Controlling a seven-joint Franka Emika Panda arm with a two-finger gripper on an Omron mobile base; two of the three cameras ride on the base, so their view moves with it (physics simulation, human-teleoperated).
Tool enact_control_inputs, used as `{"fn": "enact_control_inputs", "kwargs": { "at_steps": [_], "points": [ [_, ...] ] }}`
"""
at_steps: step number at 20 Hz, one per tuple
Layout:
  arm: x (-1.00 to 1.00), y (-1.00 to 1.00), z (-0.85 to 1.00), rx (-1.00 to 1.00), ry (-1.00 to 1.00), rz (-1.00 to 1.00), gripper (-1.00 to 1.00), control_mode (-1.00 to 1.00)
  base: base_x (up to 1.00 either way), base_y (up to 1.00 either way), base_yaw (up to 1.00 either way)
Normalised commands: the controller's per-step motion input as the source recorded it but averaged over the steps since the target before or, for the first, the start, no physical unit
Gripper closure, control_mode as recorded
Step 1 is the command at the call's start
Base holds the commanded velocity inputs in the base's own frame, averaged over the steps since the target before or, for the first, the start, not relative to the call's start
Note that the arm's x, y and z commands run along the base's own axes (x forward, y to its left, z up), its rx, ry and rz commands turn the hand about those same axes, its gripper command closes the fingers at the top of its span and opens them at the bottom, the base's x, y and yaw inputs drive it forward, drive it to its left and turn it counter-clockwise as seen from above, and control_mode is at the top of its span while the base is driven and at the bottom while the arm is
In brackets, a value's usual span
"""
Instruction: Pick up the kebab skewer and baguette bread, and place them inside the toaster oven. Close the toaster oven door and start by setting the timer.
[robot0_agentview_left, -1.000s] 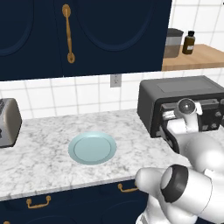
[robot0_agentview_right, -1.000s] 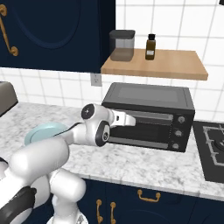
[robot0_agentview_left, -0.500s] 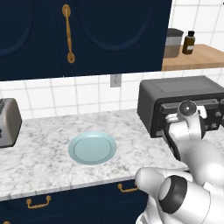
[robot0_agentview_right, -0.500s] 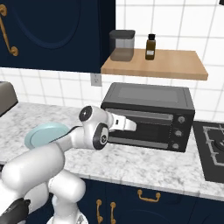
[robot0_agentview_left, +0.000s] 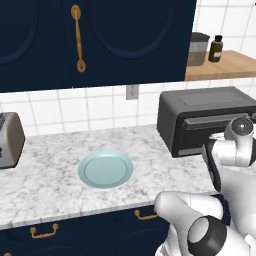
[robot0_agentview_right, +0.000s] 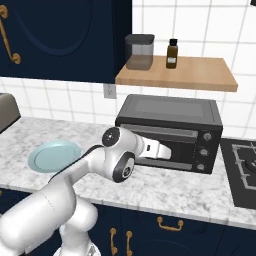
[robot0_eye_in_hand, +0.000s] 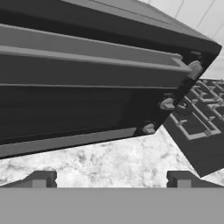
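- The toaster oven stands at the back of the table, with its door shut.
- A plate lies on the table, well left of the oven.
- A toaster stands further left.
- A stove sits just right of the oven.
- A shelf above the oven carries a jar and a bottle.

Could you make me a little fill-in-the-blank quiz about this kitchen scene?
1. The toaster oven door is ___.
2. The light blue plate holds ___.
3. The pincer is ___, gripping nothing.
4. The knobs sit on the oven's ___ side in the right base view.

Missing words: closed; nothing; open; right
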Motion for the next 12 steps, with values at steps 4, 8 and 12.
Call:
{"fn": "enact_control_inputs", "kwargs": {
  "at_steps": [4, 8, 12],
  "points": [
    [-0.49, -0.60, 0.35, 0.00, 0.00, 0.12, -1.00, -1.00, 0.00, 0.00, 0.00],
    [-0.23, -0.63, 0.23, 0.04, 0.00, 0.21, -1.00, -1.00, 0.00, 0.00, 0.00],
    [0.00, -0.49, 0.00, 0.06, 0.00, 0.23, -1.00, -1.00, 0.00, 0.00, 0.00]
  ]
}}
